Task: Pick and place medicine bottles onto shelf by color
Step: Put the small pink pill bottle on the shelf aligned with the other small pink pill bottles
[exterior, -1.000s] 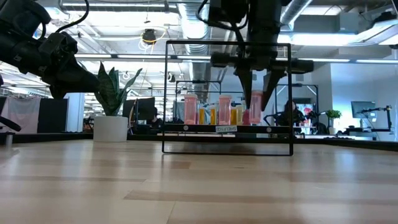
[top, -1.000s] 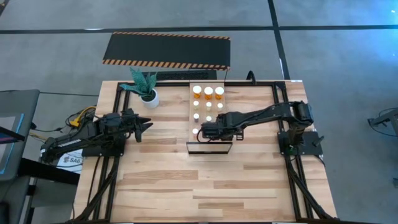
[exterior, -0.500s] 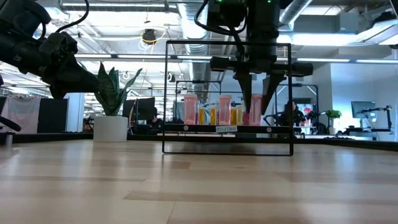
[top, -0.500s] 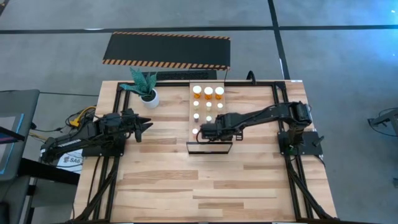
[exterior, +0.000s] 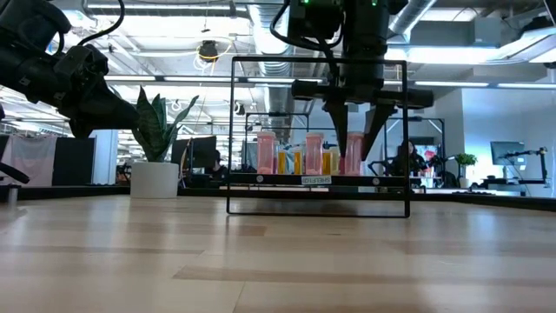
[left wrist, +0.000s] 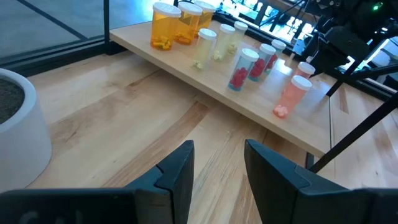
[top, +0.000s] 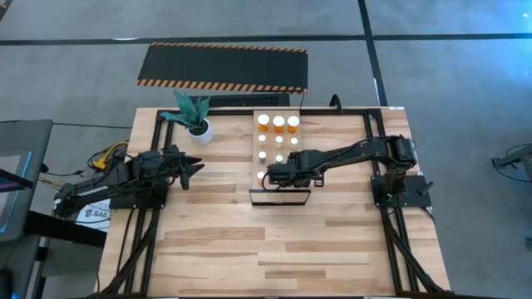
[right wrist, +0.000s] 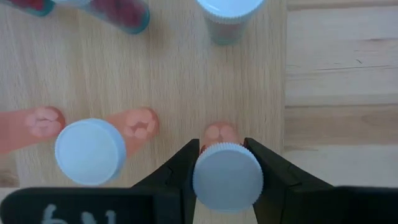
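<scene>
Right gripper [right wrist: 226, 163]: whether its dark fingers [right wrist: 186, 165] touch the white-capped pink bottle [right wrist: 227, 176] between them or stand just clear can't be told; the cap hides the bottle's body and fingertips. Pink bottle beside the fingers [right wrist: 90, 151] and red-filled ones beyond [right wrist: 118, 9] are cut by the frame edge. From above, the small white caps [top: 278, 143] on the pale wood shelf [top: 256, 133] are too small to tell colours. White round plant pot [left wrist: 18, 134] is cut off beside the left gripper [left wrist: 217, 163].
</scene>
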Tool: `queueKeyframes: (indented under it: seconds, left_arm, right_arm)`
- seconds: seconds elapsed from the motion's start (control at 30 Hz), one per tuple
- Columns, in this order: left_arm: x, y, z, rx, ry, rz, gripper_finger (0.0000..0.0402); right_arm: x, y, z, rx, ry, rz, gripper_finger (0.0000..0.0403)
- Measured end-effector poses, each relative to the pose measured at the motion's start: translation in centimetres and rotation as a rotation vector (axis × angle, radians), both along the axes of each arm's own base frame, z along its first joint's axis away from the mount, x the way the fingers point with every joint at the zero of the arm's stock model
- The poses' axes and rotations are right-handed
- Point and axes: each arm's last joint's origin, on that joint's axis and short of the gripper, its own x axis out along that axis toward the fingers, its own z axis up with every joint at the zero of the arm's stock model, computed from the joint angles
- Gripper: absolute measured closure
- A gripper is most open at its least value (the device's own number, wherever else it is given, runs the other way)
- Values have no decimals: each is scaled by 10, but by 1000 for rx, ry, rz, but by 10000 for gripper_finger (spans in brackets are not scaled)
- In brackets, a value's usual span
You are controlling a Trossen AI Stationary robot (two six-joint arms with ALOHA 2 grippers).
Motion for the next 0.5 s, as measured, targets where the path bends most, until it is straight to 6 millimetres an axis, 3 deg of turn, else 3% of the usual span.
queueKeyframes:
  seconds: [0.5]
  left_arm:
    - [0, 0, 0, 0, 0, 0, 274]
  right_arm:
    - [-6, 0, 6, -1, 18, 8, 159]
